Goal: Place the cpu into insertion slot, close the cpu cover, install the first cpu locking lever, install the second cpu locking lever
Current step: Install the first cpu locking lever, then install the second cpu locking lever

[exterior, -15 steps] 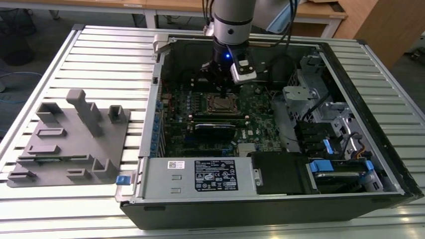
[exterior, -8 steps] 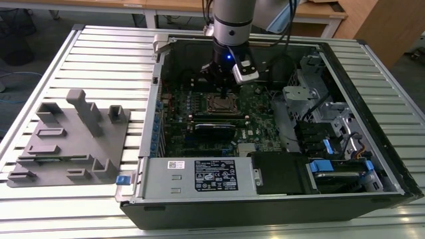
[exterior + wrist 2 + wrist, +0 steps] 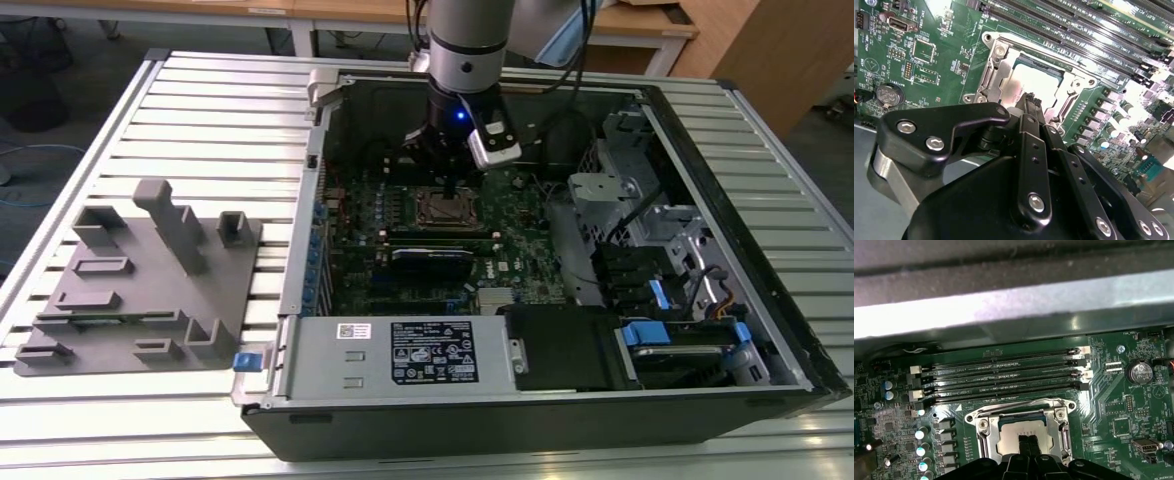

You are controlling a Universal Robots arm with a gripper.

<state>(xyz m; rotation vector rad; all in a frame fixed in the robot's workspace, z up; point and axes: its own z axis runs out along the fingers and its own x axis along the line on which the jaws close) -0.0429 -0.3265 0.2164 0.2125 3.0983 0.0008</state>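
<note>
The cpu (image 3: pixel 1024 80) (image 3: pixel 1021 427), a dull silver square chip, lies in the insertion slot (image 3: pixel 447 207) on the green board. The cpu cover (image 3: pixel 1004 55) (image 3: pixel 1019 407), a silver frame plate, appears to lie flat around it, with the chip showing through its window. My gripper (image 3: pixel 445 185) (image 3: pixel 1030 100) (image 3: pixel 1029 441) hangs straight over the socket. Its two black fingertips are pressed together, shut with nothing between them, at or just above the chip's near edge. The locking levers' positions are unclear beside the frame.
Long black memory slots (image 3: pixel 1004 375) run just beyond the socket, and a coin battery (image 3: pixel 1140 371) sits to one side. The open case's metal wall (image 3: pixel 1004 305) rises behind. A grey fixture tray (image 3: pixel 134 280) lies outside, on the exterior view's left. Drive cages (image 3: pixel 654 250) fill the case's right.
</note>
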